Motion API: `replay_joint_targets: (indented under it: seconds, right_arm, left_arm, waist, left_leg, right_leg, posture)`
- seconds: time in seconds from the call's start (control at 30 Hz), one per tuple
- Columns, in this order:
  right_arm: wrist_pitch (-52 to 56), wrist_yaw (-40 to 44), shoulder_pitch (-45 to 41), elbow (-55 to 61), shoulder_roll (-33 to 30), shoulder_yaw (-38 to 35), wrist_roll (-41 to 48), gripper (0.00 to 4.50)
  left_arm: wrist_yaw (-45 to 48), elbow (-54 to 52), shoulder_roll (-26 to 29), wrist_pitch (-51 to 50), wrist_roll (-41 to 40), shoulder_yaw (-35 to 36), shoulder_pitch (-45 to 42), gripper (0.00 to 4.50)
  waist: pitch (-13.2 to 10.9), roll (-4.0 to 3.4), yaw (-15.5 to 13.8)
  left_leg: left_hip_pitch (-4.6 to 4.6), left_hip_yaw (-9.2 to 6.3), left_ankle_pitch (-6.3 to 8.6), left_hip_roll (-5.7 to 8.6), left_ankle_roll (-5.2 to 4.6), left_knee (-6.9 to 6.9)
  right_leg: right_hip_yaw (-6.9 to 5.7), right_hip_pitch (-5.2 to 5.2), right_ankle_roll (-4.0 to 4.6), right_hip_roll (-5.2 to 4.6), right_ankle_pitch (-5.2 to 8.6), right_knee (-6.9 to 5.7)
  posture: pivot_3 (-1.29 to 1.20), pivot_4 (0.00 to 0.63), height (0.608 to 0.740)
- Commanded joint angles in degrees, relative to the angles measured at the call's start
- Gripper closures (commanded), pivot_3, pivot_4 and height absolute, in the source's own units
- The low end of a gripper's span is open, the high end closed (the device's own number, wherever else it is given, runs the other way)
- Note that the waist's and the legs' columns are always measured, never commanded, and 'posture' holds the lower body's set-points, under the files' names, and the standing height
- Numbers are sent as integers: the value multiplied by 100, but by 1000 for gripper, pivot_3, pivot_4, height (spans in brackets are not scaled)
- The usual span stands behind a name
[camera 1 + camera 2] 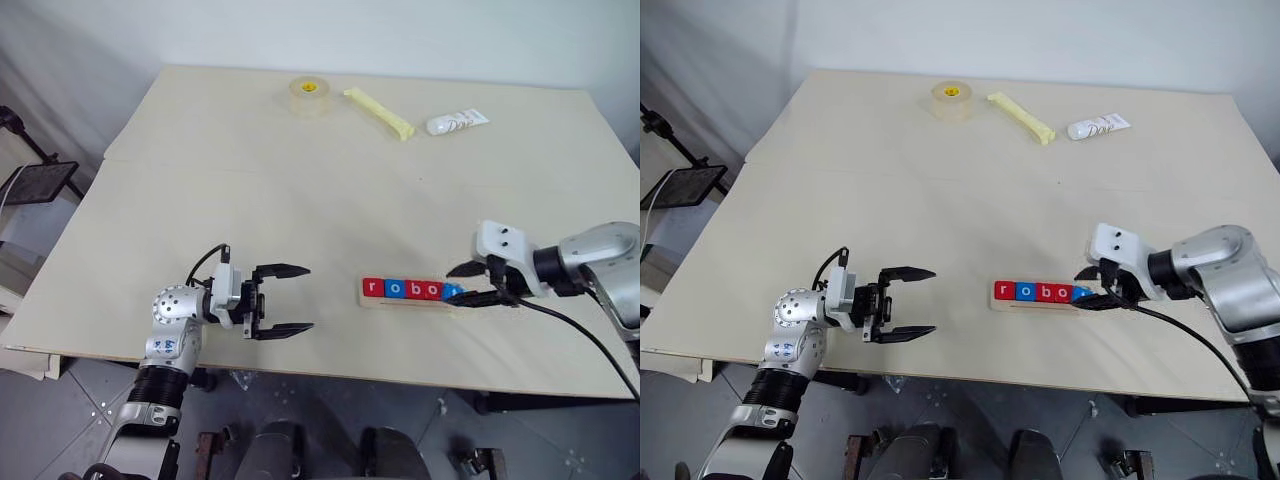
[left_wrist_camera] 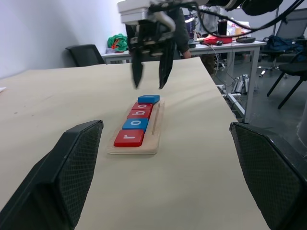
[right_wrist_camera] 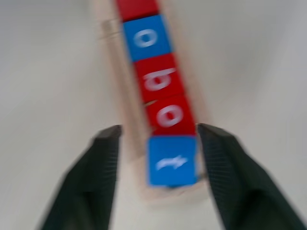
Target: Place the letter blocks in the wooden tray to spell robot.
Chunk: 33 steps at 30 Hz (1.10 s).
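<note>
Tray position: we find the wooden tray (image 1: 410,301) near the worktop's (image 1: 300,200) front edge, toward the robot's right.
Tiles seated: r, o, b, o sit in a row in the tray; the blue t (image 3: 171,160) lies at the right end.
Right gripper (image 3: 158,158): fingers parted, straddling the t, closing on it.
Left gripper (image 1: 283,299): fingers open, empty, well apart from the tray.
Remaining: we judge the word incomplete; the t must still be seated flat.

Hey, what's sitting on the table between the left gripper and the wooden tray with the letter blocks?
Nothing: in the left eye view, only bare tabletop separates the open left gripper from the long light-wood tray holding red and blue letter blocks.
</note>
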<state>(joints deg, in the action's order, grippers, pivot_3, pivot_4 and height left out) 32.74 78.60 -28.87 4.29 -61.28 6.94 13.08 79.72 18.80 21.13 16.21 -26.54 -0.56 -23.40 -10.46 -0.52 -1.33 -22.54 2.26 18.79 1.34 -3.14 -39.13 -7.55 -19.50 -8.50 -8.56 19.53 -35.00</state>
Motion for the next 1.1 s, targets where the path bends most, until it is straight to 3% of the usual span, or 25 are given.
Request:
replay_joint_targets:
  seconds: [0.03, 0.13, 0.7, 1.1]
  right_arm:
    - [13, 71, 97, 227, -149, -158, 127, 3403]
    - [-87, 36, 119, 128, -89, -79, 54, 4476]
    - [-756, -26, -139, -738, 180, 395, -505, 4476]
    - [-523, -177, 16, -295, 85, 137, -396, 4476]
  left_arm:
    - [32, -88, 11, 39, -16, 9, -6, 0]
    - [36, -96, 6, 32, -19, 2, -13, 0]
    - [8, -294, 52, -40, -31, -13, 96, 0]
    - [-13, -199, -19, -43, -1, -44, 1, 0]
  waist:
    - [0, 0, 2]
    - [0, 0, 7]
    - [0, 0, 7]
    - [0, 0, -1]
  left_leg:
    - [1, 0, 0, -1, 0, 0]
    - [1, 2, 0, -1, 1, 0]
    - [1, 2, 0, -1, 0, 0]
    - [1, 1, 0, -1, 1, 0]
  right_leg:
    - [-1, 0, 0, 1, 0, -1]
    - [1, 0, 0, 0, 0, 0]
    - [0, -1, 0, 0, 0, 0]
    - [-1, 0, 0, 0, 0, -1]
  posture:
    - [0, 150, 740]
    - [0, 150, 740]
    - [0, 150, 740]
    - [0, 150, 740]
